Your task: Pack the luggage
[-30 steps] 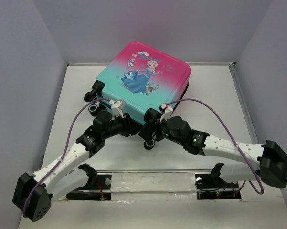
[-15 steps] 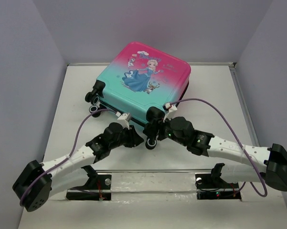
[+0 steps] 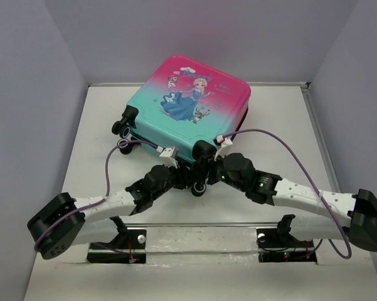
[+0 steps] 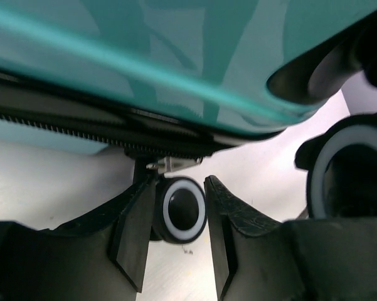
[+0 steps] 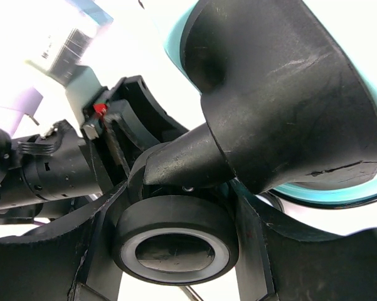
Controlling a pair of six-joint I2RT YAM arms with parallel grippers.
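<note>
Wrist views: right gripper [image 5: 179, 195] fingers clamp a black caster wheel [image 5: 175, 241]. Left gripper [image 4: 179, 185] fingers stand apart, framing a white-ringed wheel [image 4: 183, 211] below the zipper seam [image 4: 81, 124]. Overhead view: the luggage [image 3: 188, 106] lies lid up, princess side up, at the far centre of the table [image 3: 288, 125], contents hidden.

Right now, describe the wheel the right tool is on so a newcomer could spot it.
The pink-to-teal luggage lies printed side up on the white table. At its teal near edge, go to the right-hand corner: the black wheel sits under a bulky black housing, held between the right tool's fingers. The left corner's wheels have nothing gripping them.
</note>
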